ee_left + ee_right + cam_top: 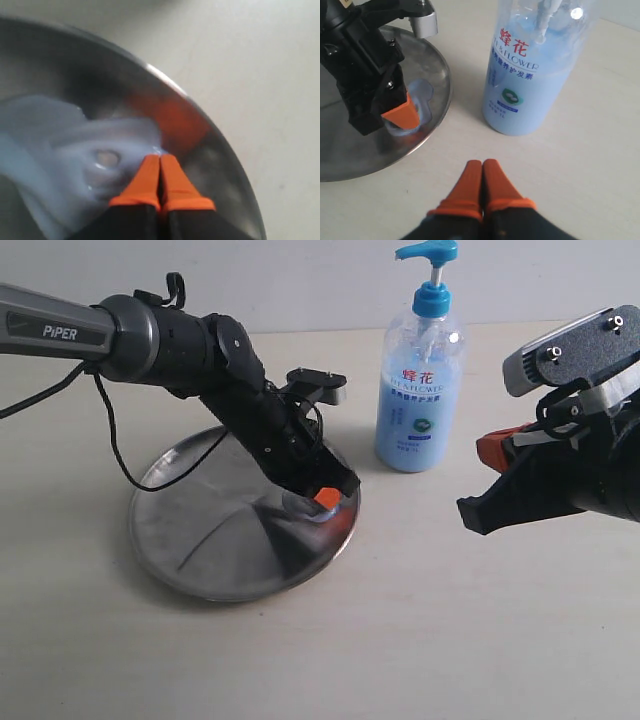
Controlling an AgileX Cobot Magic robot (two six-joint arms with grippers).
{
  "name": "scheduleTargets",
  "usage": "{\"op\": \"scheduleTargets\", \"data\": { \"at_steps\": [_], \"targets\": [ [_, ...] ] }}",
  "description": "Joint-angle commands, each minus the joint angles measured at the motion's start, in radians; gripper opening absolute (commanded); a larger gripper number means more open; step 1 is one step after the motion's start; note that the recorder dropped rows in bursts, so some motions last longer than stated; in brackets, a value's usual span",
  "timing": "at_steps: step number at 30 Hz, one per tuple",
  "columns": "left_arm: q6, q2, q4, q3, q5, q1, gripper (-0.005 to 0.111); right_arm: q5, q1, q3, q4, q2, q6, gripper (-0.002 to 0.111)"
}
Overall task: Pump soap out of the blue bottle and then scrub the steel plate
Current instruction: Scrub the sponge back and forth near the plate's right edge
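Note:
The steel plate (pixel 200 540) lies on the table at the left, also seen as the steel plate (pixel 350 155) and the steel plate (pixel 235 170). My left gripper (pixel 322 502) is shut, its orange tips pressed into a pale blue smear of soap (pixel 65 150) near the plate's right rim; the soap (pixel 422 95) shows beside the left gripper (pixel 405 117). The left gripper (pixel 160 157) holds nothing. The blue bottle (pixel 420 390) stands upright behind the plate's right side, also the blue bottle (pixel 530 75). My right gripper (pixel 483 164) is shut and empty, hovering over bare table in front of the bottle; the right gripper (pixel 478 512) sits at the right.
A black cable (pixel 110 440) hangs from the left arm over the plate's far-left rim. Pale tabletop (pixel 420 640) spreads in front of the plate and bottle.

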Motion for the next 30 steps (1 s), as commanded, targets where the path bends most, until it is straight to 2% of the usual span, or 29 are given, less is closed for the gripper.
{"op": "scheduleTargets", "data": {
  "at_steps": [1, 6, 15, 30],
  "targets": [
    [0.004, 0.008, -0.006, 0.008, -0.119, -0.003, 0.0, 0.002, 0.0, 0.003, -0.008, -0.007, -0.009, 0.0],
    [-0.021, 0.029, 0.06, 0.008, -0.13, -0.003, 0.0, 0.002, 0.0, 0.003, -0.006, -0.007, -0.009, 0.0],
    [-0.207, 0.046, 0.332, 0.008, -0.119, -0.003, 0.0, 0.002, 0.0, 0.003, -0.006, -0.007, -0.009, 0.0],
    [-0.187, 0.046, 0.38, 0.008, 0.053, -0.003, 0.0, 0.02, 0.0, 0.003, -0.006, -0.007, -0.009, 0.0]
  ]
}}
